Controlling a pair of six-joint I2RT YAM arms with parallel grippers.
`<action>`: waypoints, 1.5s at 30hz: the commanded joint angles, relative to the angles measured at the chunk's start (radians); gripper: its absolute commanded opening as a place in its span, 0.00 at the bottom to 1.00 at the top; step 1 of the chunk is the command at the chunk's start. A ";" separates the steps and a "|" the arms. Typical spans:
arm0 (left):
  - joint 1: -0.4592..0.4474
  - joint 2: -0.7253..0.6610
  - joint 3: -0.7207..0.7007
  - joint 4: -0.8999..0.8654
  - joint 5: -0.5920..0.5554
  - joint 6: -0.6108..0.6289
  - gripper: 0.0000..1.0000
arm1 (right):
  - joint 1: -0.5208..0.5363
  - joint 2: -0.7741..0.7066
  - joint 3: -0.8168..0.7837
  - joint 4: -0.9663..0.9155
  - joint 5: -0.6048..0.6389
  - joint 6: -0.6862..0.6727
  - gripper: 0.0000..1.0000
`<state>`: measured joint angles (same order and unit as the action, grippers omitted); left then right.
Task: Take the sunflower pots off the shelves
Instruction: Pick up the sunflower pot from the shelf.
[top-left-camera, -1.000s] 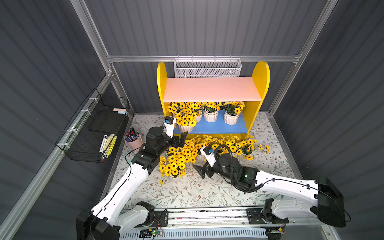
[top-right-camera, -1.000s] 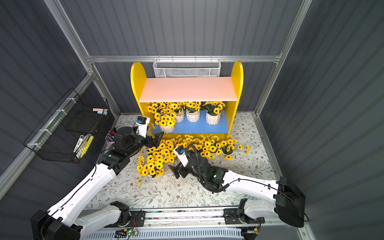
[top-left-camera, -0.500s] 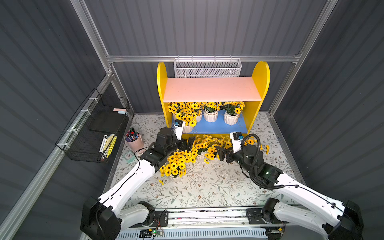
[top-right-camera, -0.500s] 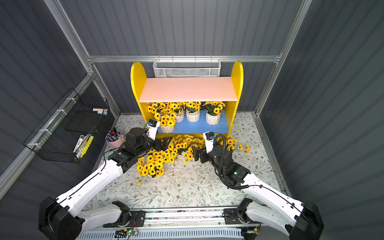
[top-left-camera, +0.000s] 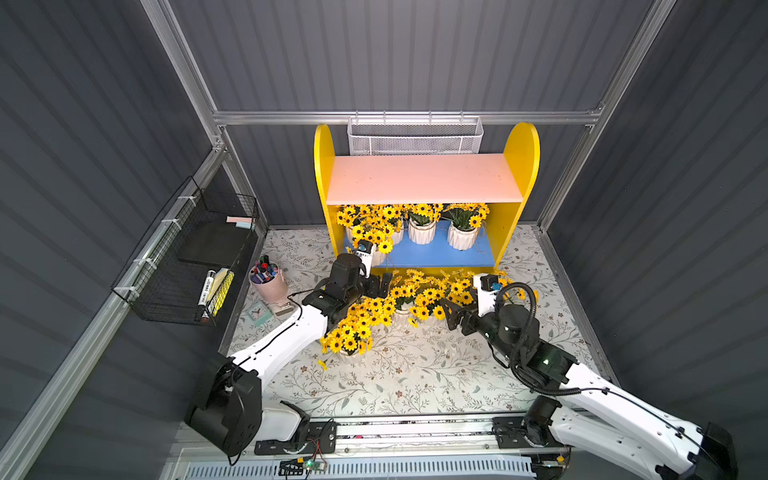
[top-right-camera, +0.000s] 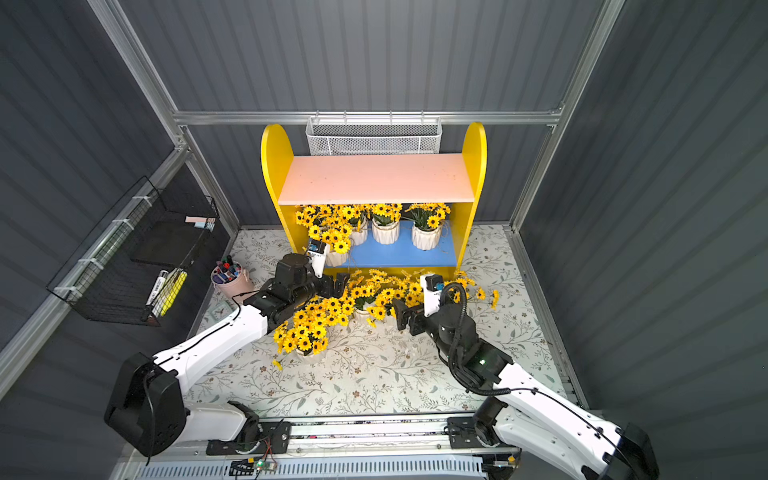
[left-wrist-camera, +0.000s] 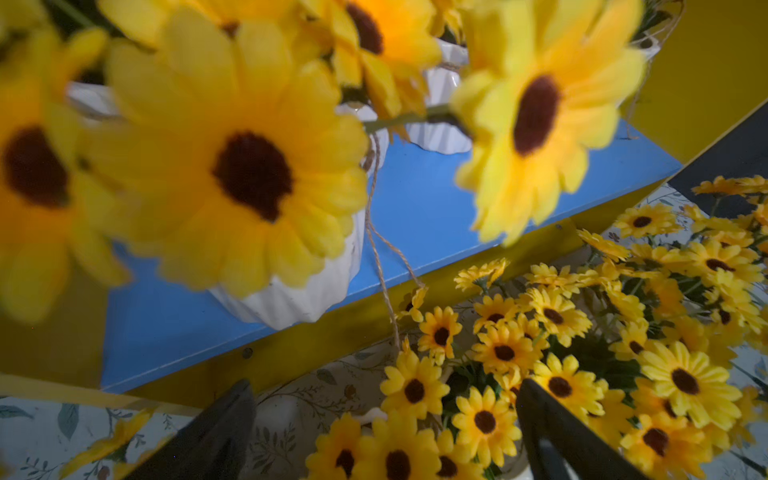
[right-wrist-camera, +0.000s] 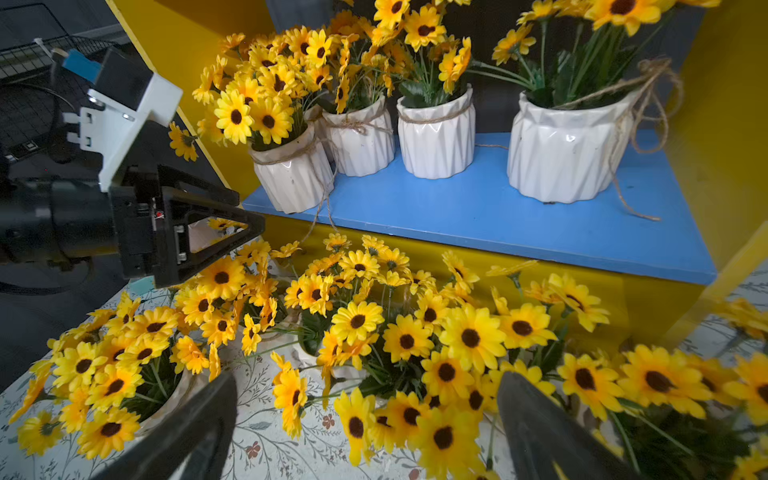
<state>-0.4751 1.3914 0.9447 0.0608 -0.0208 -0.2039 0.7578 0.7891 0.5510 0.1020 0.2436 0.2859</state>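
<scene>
Both pairs of jaws are shown spread wide and empty, with 12 o'clock taken as the rear wall in both top views. The left gripper (top-left-camera: 381, 284) is held low at the front edge of the shelf unit (top-left-camera: 521, 166). Its fingers (left-wrist-camera: 216, 432) are aimed toward the corner pot (right-wrist-camera: 291, 174), which is stood at the 9 o'clock end of the blue lower board (top-left-camera: 440, 254). That pot is judged the likely next pick, being the nearest one on this arm's side. The right gripper (top-left-camera: 451, 312) is hung at about 3 o'clock over the pots on the floor (top-left-camera: 401, 305) and is faced toward the shelf, so the other end of the row appears to be left to it.

Four pots are counted in a row on the lower board in the right wrist view, and none is seen on the pink upper board (top-left-camera: 419, 178). The rest are bunched on the floral mat (top-left-camera: 415, 374) just in front of the unit, probably because that gives the shortest carry. The task is judged more than half done. Loose twine (right-wrist-camera: 320, 208) is draped from the corner pot over the board's edge and could be snagged. Little bare mat is left near the shelf. A pink cup (top-left-camera: 269, 286) is stood at 9 o'clock.
</scene>
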 joint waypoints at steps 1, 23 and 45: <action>0.000 0.031 -0.003 0.112 -0.062 -0.009 0.99 | -0.006 -0.051 -0.014 -0.035 0.008 0.019 0.99; 0.000 0.177 -0.028 0.455 -0.240 -0.016 0.99 | -0.006 -0.167 -0.058 -0.106 -0.053 0.018 0.99; 0.000 0.274 -0.087 0.801 -0.285 0.089 0.99 | -0.008 -0.124 -0.039 -0.090 -0.113 -0.021 0.99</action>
<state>-0.4751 1.6436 0.8677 0.8104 -0.2909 -0.1497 0.7532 0.6586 0.4953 0.0029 0.1444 0.2798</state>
